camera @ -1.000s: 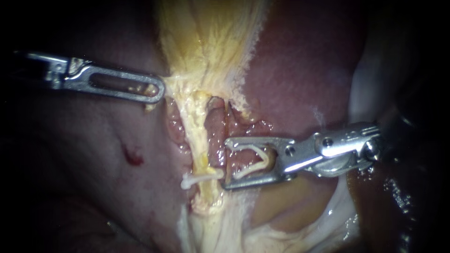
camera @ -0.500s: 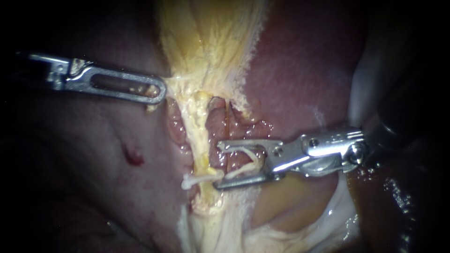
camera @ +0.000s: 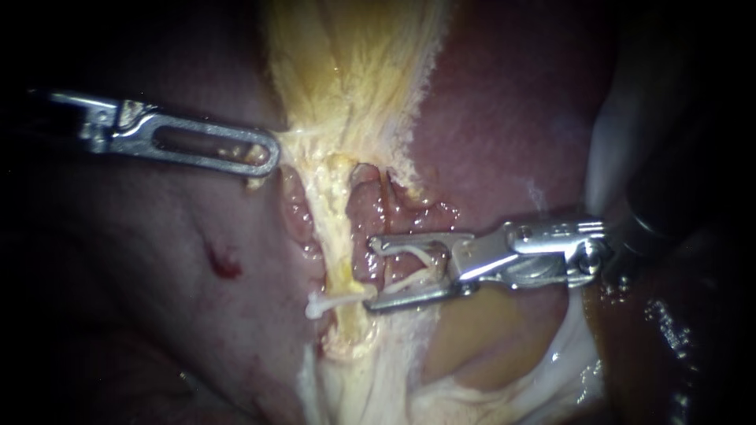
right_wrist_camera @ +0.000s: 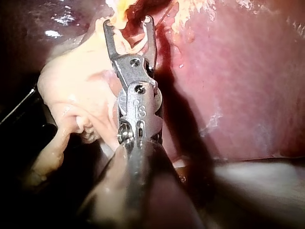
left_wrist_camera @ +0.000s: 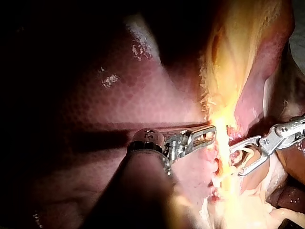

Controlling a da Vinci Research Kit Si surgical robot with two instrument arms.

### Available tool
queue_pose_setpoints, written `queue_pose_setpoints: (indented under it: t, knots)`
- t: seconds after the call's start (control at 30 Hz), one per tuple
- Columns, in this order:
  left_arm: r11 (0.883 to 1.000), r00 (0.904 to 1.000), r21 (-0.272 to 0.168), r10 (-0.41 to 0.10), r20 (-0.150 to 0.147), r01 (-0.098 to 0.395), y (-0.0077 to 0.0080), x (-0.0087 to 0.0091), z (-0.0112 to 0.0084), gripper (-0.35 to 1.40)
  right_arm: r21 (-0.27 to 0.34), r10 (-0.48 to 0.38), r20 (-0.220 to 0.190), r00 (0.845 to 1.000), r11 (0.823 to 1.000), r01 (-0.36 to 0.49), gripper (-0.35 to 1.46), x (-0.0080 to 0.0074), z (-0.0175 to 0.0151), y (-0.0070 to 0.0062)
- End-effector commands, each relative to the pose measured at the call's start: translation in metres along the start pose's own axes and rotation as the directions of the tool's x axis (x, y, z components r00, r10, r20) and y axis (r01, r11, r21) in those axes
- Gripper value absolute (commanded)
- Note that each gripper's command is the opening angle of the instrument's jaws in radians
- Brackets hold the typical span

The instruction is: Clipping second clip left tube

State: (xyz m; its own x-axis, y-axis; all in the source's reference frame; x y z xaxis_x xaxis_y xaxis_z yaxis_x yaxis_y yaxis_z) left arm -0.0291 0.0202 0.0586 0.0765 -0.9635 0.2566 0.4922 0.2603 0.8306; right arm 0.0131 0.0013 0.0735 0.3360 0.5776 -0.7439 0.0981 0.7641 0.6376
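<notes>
Left instrument: comes in level from the left, its slotted jaws clamped together on the edge of the yellow tissue above the left tube; the left wrist view shows the same hold.
Right instrument: reaches in from the right, nearly level, tips pointing at the tube. Its jaws stand apart and carry the loaded clip, whose white arms sit against both jaws. In the right wrist view the forked tips spread over red tissue beside the liver.
Change: compared with a second ago, the right instrument's jaws sit closer to the tube, the gap between them is a little narrower, and its wrist has turned. The left instrument is where it was.
Left tube: a pale yellow strand running down just ahead of the right jaw tips, not between them.
Placed clip: lies across the tube lower down, its end just beside the lower jaw tip.
</notes>
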Motion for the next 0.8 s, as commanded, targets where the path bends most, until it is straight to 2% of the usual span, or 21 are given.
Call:
queue_pose_setpoints:
  t: [0.03, 0.27, 0.43, 0.53, 0.8]
  knots:
    - [1.0, 1.0, 0.0, 0.0, 0.0, 0.0, 0.0, 0.0, 0.0, -0.35, 0.015, 0.004, 0.001, 1.0, 1.0, -0.004, 0.48, 0.0, 0.0002, 0.0]
    - [1.0, 1.0, 0.0, 0.0, 0.0, 0.0, 0.0, 0.0, 0.0, -0.35, 0.065, 0.011, -0.008, 1.0, 0.998, -0.011, 0.48, 0.0005, 0.0019, 0.0005]
    - [1.0, 1.0, 0.0, 0.0, 0.0, 0.0, 0.0, 0.0, 0.0, -0.35, 0.083, 0.015, -0.014, 1.0, 0.996, -0.014, 0.48, 0.0003, 0.0032, 0.0008]
    - [1.0, 1.0, 0.0, 0.0, 0.0, 0.0, 0.0, 0.0, 0.0, -0.35, 0.086, 0.017, -0.028, 0.999, 0.996, -0.015, 0.49, 0.0002, 0.0038, 0.0008]
    - [1.0, 1.0, -0.001, 0.0, 0.001, 0.0, -0.0001, -0.0001, 0.0002, -0.35, 0.143, 0.037, -0.079, 0.996, 0.989, -0.026, 0.49, 0.0007, 0.0048, 0.0006]
